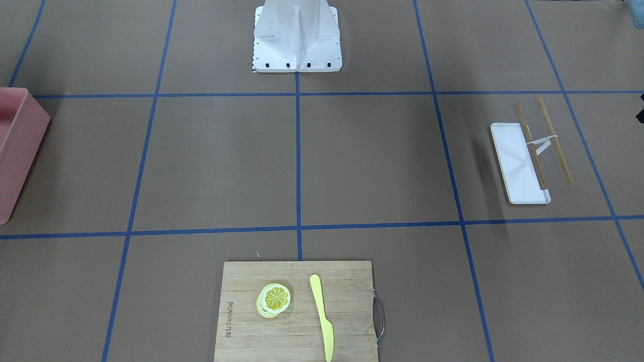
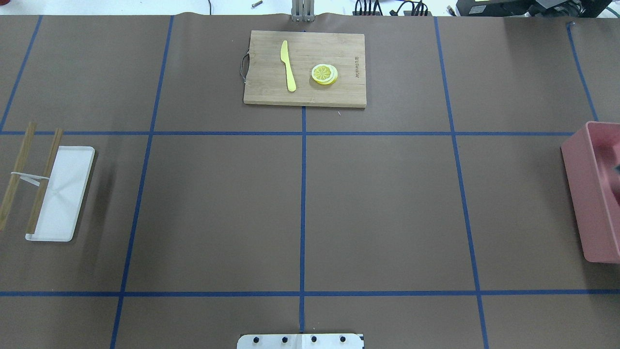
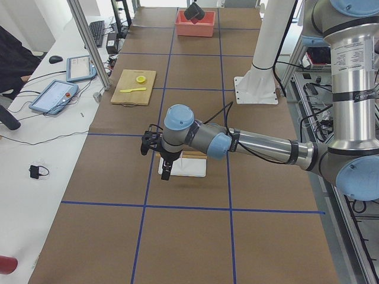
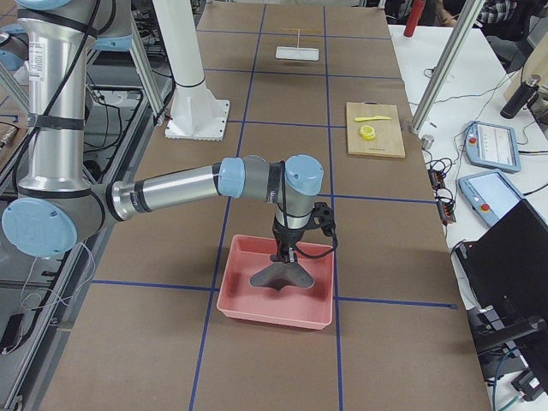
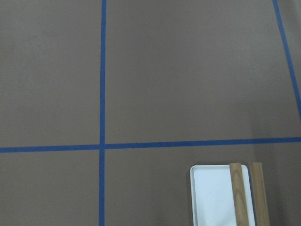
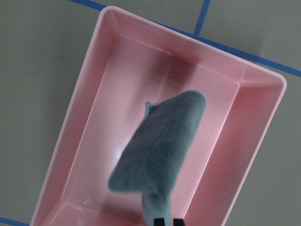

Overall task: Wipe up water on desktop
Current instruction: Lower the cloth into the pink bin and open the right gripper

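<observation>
The desktop (image 2: 378, 208) is a matte brown surface with blue tape lines; I see no water on it. My right gripper (image 6: 168, 221) is shut on a grey-green cloth (image 6: 160, 150) and holds it hanging into a pink bin (image 6: 94, 94). The exterior right view shows this gripper (image 4: 285, 255) over the bin (image 4: 274, 317), with the cloth (image 4: 280, 276) draping down. My left gripper (image 3: 166, 171) hovers beside a white tray (image 3: 186, 167). It shows only in the exterior left view, so I cannot tell if it is open or shut.
A bamboo cutting board (image 2: 305, 68) with a yellow knife (image 2: 288, 65) and a lemon slice (image 2: 324, 73) lies at the table's far side. The white tray (image 2: 63, 194) with two wooden sticks (image 2: 43, 179) lies at the left. The pink bin (image 2: 588, 194) stands at the right edge.
</observation>
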You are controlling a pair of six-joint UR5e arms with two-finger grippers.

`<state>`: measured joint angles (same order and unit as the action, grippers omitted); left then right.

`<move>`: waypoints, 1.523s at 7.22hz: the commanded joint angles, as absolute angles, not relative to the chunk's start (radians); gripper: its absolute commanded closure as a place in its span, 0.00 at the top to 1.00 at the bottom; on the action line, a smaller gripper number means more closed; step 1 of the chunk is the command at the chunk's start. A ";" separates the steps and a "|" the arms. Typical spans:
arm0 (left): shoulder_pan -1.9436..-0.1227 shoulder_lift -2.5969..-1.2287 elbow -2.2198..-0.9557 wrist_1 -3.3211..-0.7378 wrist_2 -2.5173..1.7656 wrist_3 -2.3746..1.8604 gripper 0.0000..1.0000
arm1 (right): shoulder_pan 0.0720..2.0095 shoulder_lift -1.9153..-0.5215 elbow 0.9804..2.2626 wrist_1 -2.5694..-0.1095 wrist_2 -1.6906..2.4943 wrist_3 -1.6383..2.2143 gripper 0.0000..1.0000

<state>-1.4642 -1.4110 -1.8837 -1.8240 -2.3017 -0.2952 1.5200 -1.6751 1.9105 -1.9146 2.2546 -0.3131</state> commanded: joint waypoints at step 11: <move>-1.580 -1.542 -1.708 -1.588 -2.276 -0.133 0.98 | 1.594 -1.569 1.625 -1.522 2.420 -0.012 1.00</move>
